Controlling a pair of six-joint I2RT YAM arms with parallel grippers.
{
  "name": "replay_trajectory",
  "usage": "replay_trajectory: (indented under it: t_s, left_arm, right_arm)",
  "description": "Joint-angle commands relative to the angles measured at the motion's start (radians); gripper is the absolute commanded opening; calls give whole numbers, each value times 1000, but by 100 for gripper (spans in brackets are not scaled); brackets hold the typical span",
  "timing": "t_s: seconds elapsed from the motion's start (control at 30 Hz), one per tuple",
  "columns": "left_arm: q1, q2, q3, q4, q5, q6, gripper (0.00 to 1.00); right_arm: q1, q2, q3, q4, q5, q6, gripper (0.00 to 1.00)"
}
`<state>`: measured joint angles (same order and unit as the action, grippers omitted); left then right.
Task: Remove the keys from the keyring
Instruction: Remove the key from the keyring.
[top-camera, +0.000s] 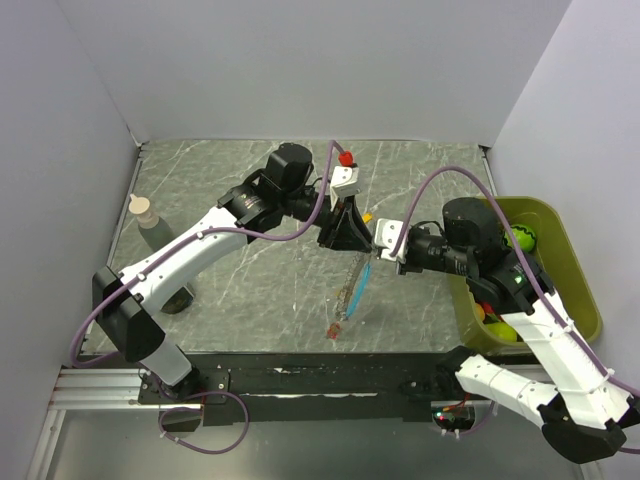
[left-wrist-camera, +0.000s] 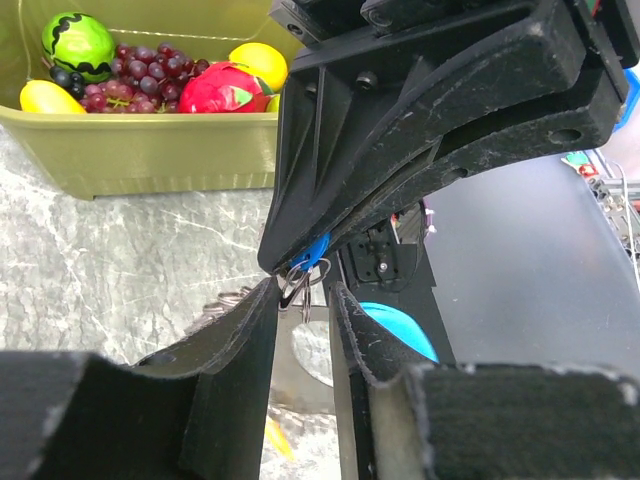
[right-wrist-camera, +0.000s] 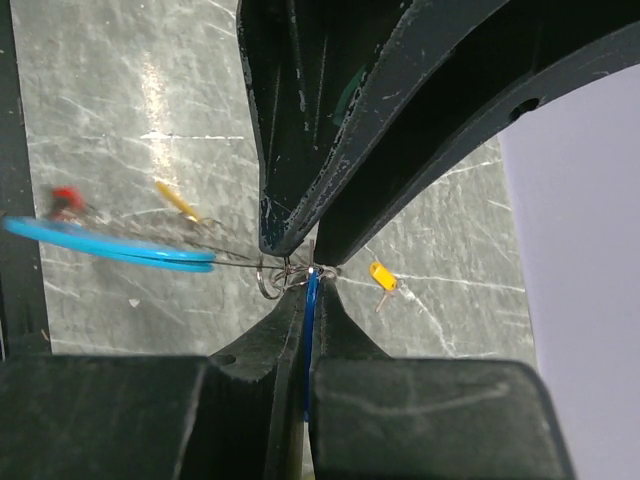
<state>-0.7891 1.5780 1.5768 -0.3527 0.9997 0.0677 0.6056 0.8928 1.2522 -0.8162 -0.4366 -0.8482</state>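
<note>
**Silvery keyring hanging between both tools above the worktop**

Silvery wire loops of the keyring (right-wrist-camera: 272, 281) sit right where the two tools meet, over the middle of the grey marbled worktop (top-camera: 230, 290) and raised off it. The left tool (left-wrist-camera: 300, 300) has its fingers drawn in narrow, and the ring wires lie at their tips. In the right wrist view those same fingers stand slightly apart at the ring. The right tool (right-wrist-camera: 308, 290) faces it tip to tip. Its fingers are pressed together on the thin blue key (right-wrist-camera: 311, 300), which is held edge-on with its long axis running back between the pads.

The light-blue strip (top-camera: 358, 288) hangs from the ring. From above, its long axis slants from the far right, just below the tools, toward the near left. The red key (top-camera: 335, 328) is at its near end, and I cannot tell whether that key touches the worktop. An orange key (right-wrist-camera: 180, 200) shows beside the strip, along the trailing links. A yellow-orange piece (right-wrist-camera: 383, 275) sits apart from the ring, just on the far side of the tools, and appears to rest on the worktop.

An olive-green bin (top-camera: 575, 290) holding toy fruit stands at the right edge. A small tan bottle (top-camera: 143, 212) stands at the far left.
</note>
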Motion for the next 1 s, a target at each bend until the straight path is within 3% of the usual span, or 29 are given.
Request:
replay_trajectory:
  t_s: [0.0,0.53,0.97]
  left_arm:
    - [-13,-18,17,-22,4,14,33]
    - [-6,-13,17,4,-101,-20,38]
    - [-6,8,101,-26,-27,-19,39]
  right_arm:
    - [-20,-23,61,123,4,26,0]
    - [-29,-43,70,149,56,38,0]
    - [-27,-23,58,134,47,26,0]
